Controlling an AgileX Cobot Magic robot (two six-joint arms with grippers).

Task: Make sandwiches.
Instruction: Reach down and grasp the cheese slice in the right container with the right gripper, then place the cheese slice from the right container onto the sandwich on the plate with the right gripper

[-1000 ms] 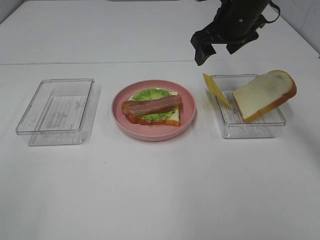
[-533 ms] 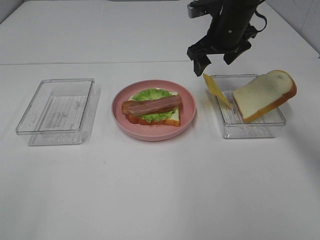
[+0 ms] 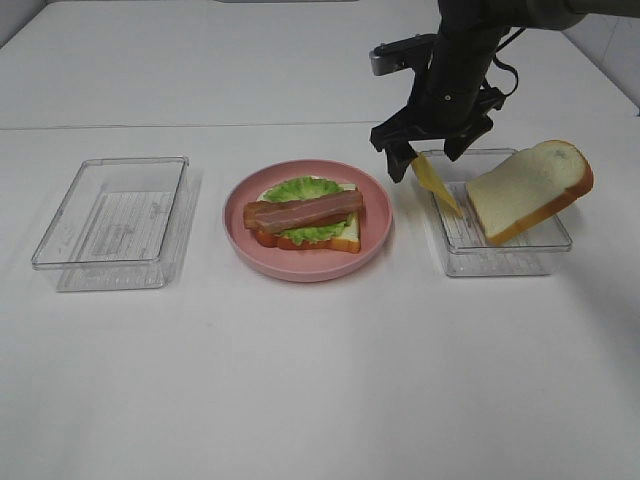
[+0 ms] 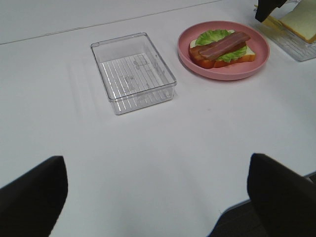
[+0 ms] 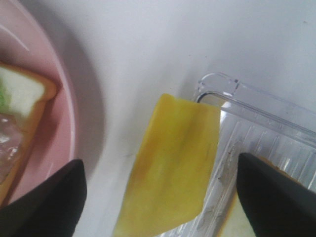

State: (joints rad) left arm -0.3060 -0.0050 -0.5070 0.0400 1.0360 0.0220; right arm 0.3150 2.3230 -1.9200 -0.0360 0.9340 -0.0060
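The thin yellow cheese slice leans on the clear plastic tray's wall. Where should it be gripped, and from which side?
Grip the thin yellow cheese slice by its raised upper edge, coming from above with the right hand, one finger on each flat face. It stands tilted against the clear plastic tray, so that edge is free.

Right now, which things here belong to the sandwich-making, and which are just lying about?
For the job:
half-built sandwich of bread, lettuce and bacon
pink plate under it
cheese slice
bread slice
right tray they lean on
right end effector, open over the cheese

Lying about:
left tray, nothing visible inside
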